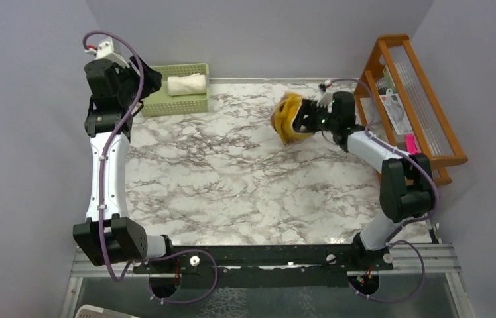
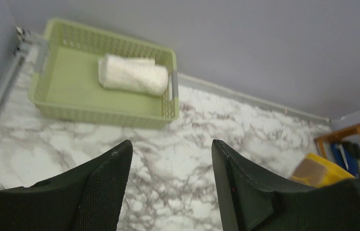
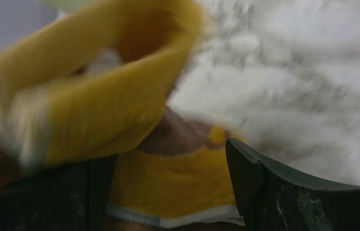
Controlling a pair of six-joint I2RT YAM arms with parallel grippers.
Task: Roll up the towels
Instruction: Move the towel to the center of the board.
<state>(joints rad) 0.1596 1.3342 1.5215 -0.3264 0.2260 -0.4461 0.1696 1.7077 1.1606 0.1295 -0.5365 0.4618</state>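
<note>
Top external shows cream towel (image 1: 186, 85) rolled in basket (image 1: 172, 106); yellow towel (image 1: 288, 118) bunched, unrolled, at right gripper (image 3: 167, 151), grip unclear; left gripper (image 2: 171, 144) apart, empty.

— What are you getting on the surfaces over there?

— I'm seeing the tabletop (image 1: 232, 192) looking like smooth white marble with grey veining, and it's giving off a slight sheen. The basket (image 2: 96, 114) is reading as pale green plastic, matt, with perforated walls.

— And the cloths?

— The cream towel (image 2: 132, 74) is looking like nubbly terry. The yellow towel (image 3: 120, 96) is showing as soft, napped cloth, though it's blurring on my feed. The rack (image 1: 447, 158) is coming through as varnished orange-brown wood. The left gripper (image 2: 171, 144) is showing matt black fingers (image 2: 103, 192), finely mesh-textured.
</note>
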